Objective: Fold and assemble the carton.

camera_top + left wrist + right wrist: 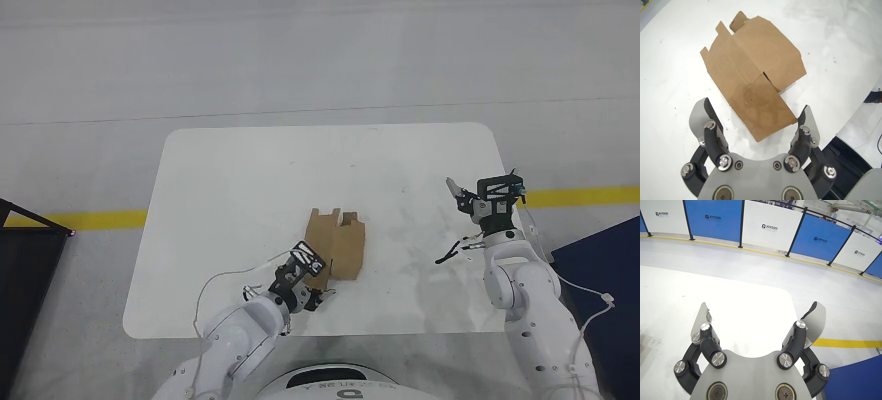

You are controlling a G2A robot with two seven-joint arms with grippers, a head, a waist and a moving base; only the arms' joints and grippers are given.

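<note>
The carton [335, 245] [753, 75] lies collapsed flat on the white worktop [250, 180] [668, 56] [668, 294], about midway between its left and right edges and nearer the robot's edge than the far one. It is plain brown cardboard. Two long panels sit side by side along a crease, with notched tabs at the far end, one of them curling up a little. A single flap [764, 111] reaches out at the near end, parted from the neighbouring panel by a short slit. Because the carton is pressed shut, its inside cannot be seen; a darker blotch marks the near flap. The left gripper [310, 272] [756, 104] is at that near end, close to the worktop's near edge, with its fingers spread wide to either side of the flap and clamped on nothing. One corner of the flap comes right up to the pad of one finger [810, 121], though whether they touch cannot be told. The right gripper [483, 188] [761, 306] is well apart from the carton, by the worktop's right edge near its far right corner, with its fingers likewise spread and holding nothing. On the floor beyond runs a yellow line [100, 218] [844, 342], and blue and white barrier panels [772, 224] stand behind it.
</note>
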